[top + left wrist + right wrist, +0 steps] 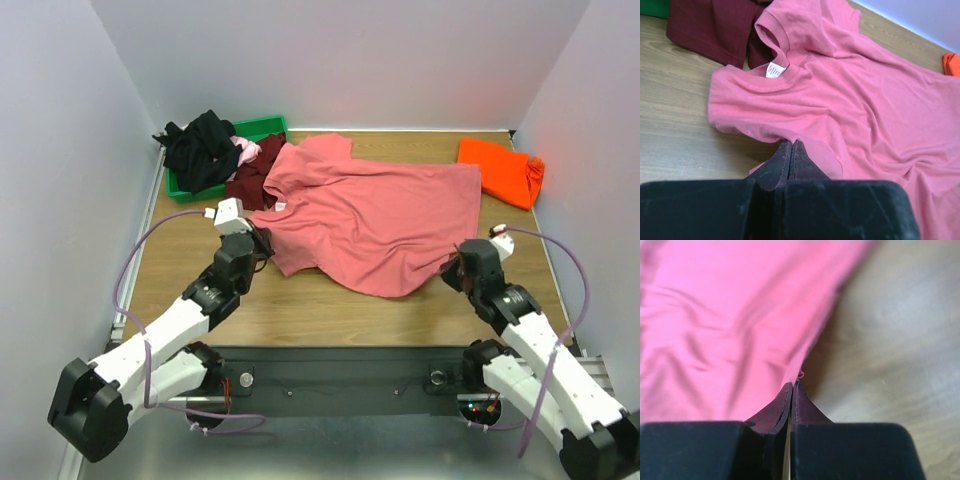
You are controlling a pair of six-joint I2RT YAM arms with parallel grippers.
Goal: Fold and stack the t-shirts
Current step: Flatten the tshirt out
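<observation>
A salmon-pink t-shirt point(370, 215) with a white neck label point(281, 205) lies spread and wrinkled across the middle of the table. My left gripper point(262, 247) is shut on its near left edge by the sleeve point(790, 142). My right gripper point(455, 268) is shut on its near right hem point(794, 382). A bright orange t-shirt point(503, 167) lies folded at the back right. A dark maroon t-shirt point(255, 180) lies at the back left, partly under the salmon-pink one; it also shows in the left wrist view point(710, 27). A black t-shirt point(200, 148) and a light pink t-shirt point(246, 150) are heaped in the bin.
A green plastic bin point(262, 127) stands at the back left corner. White walls close in the table on three sides. The wooden table point(340, 310) shows bare along its near edge between the arms.
</observation>
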